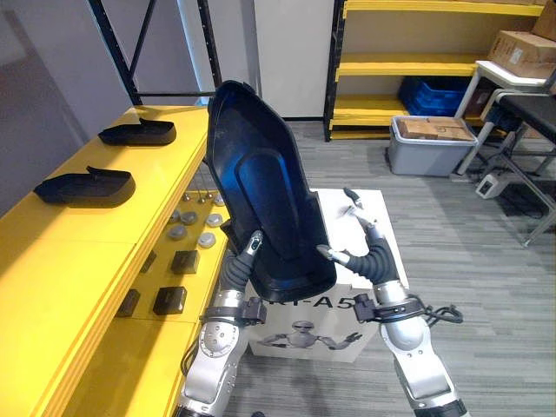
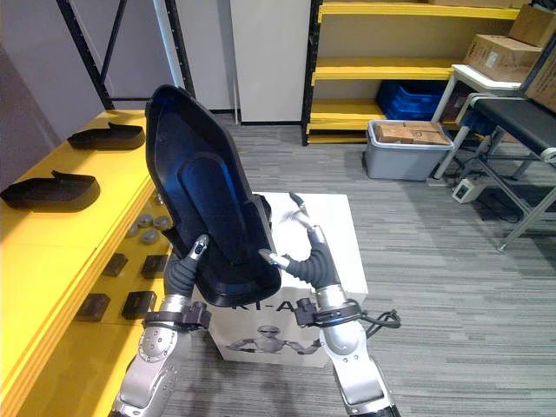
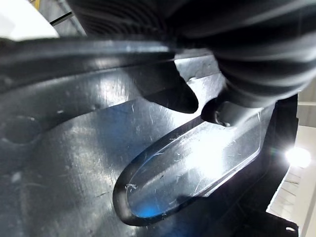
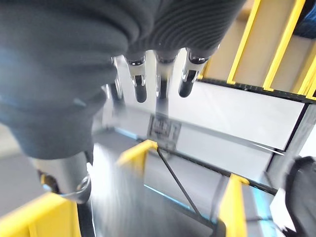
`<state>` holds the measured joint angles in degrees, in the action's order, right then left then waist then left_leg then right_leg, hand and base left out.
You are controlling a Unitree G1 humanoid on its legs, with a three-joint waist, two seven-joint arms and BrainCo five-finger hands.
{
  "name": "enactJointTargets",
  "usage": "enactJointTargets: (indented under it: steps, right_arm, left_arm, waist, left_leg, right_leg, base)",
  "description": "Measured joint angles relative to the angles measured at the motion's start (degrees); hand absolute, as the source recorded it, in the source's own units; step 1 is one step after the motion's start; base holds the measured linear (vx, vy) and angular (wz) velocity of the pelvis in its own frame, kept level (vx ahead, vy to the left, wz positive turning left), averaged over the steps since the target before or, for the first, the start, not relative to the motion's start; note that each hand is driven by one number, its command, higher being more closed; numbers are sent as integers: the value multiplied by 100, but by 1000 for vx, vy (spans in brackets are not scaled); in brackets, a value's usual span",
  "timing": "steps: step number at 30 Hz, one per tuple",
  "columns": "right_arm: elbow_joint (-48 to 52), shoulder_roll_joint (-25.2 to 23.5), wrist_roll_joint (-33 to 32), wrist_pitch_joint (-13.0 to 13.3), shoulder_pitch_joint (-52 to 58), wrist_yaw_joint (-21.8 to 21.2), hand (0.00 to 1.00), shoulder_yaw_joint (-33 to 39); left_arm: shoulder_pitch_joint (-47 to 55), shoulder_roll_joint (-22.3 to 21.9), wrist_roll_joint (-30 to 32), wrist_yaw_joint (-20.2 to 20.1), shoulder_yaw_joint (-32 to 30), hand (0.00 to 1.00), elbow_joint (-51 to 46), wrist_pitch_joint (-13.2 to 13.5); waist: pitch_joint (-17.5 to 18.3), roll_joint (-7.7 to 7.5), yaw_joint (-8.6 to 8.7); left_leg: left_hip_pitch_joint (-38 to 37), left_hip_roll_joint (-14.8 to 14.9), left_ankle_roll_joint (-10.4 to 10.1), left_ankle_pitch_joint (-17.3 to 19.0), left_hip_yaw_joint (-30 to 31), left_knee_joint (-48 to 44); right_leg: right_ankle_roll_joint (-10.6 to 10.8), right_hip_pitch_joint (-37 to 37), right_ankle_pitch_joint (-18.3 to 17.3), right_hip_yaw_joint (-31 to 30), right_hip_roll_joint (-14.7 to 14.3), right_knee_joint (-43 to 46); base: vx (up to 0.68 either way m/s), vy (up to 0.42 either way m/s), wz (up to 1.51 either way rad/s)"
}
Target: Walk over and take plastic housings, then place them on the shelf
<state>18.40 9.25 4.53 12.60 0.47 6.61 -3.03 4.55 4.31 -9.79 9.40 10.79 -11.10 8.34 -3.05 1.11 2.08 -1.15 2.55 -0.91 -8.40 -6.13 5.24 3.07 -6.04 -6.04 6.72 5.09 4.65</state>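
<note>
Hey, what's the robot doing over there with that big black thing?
It is holding a black plastic housing upright in its left hand, over a white box beside the yellow shelf. The left hand hooks its thumb over the lower edge; the right hand is empty near the opposite side, with straight fingers. Two other housings lie on the shelf.

You have even, bright room light: the long yellow shelf [image 1: 69, 261] on the left shows only soft shadows. The large glossy black plastic housing [image 1: 261, 187] carries a blue sheen, and in the left wrist view white glare streaks it beside a flaring lamp [image 3: 296, 157].
</note>
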Motion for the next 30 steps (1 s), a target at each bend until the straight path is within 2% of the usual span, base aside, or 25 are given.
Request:
enactJointTargets:
  steps: [4,8,12,15,20,23,30]
  right_arm:
    - [162,2,-801,110,8,7,0,1392]
    - [121,0,-1730,248,157,-17,0,2268]
    - [-473,1,-1973,252,536,-33,0,2873]
    - [-1261,1,-1968,224,907,-45,0,2999]
    - [-2936,-225,-1565,-123,1583,-223,0,2987]
    - [-3712,-431,-1483,-224,1802,-292,0,2856]
    - [-5399,-901,-1551,-468,1963,-629,0,2278]
  left_arm:
    - [442,-2,-1,-6,-617,100,-35,-3]
    - [706,-101,57,-19,-954,100,-88,-3]
    - [940,-174,229,-80,-1184,100,-179,-2]
    - [1072,-189,318,-97,-1306,100,-187,-2]
    - [1474,-260,441,-214,-1380,100,-421,0]
    - [1639,-381,440,-271,-1367,100,-588,2]
    - [1713,-432,432,-297,-1243,100,-772,10]
  waist:
    - [-6,-15,10]
    - [-8,-26,9]
    - [-1,-56,65]
    - [0,-58,104]
    - [4,-54,107]
    - [45,-51,110]
    - [135,-59,-41]
  left_leg:
    - [28,2,-11,8,-1,-1]
    - [76,-1,-18,14,0,-14]
    - [134,4,-18,14,4,-23]
    - [136,5,-24,19,5,-23]
    - [140,34,-50,40,0,-3]
    - [135,61,-50,41,-9,-3]
    - [16,87,-116,95,-1,2]
  right_leg:
    - [1,14,1,1,-3,-29]
    - [0,48,2,3,-1,-39]
    - [-1,104,3,7,-9,-37]
    - [-1,103,3,7,-10,-30]
    - [0,103,0,4,-27,-31]
    - [0,102,0,6,-34,-21]
    - [28,-9,-51,53,-24,50]
  base:
    - [0,0,0]
    - [0,0,0]
    - [0,0,0]
    - [0,0,0]
    - [0,0,0]
    - [0,0,0]
    - [-9,1,2]
